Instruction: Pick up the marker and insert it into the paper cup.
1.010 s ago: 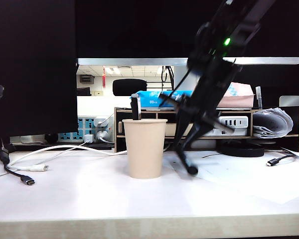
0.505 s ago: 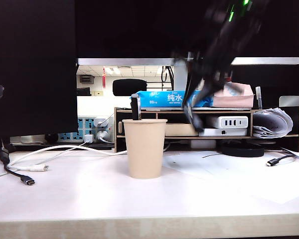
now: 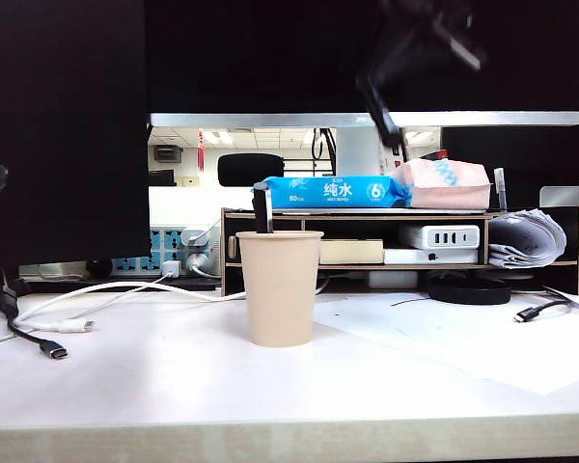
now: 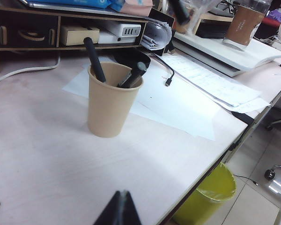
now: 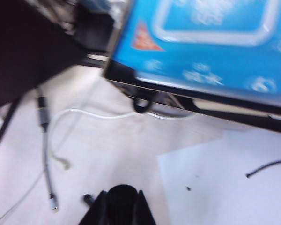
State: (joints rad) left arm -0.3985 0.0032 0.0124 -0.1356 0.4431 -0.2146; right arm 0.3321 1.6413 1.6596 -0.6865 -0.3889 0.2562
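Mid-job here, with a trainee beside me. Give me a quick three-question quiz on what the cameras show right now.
1. True or false: the paper cup stands upright on the table.
2. How many pens already stand in the cup? A none, B two, C four.
3. The left gripper sits shut, low over the table. Which gripper holds the marker high above the shelf?
Key: 1 true. 2 B. 3 the right gripper, shut on it.
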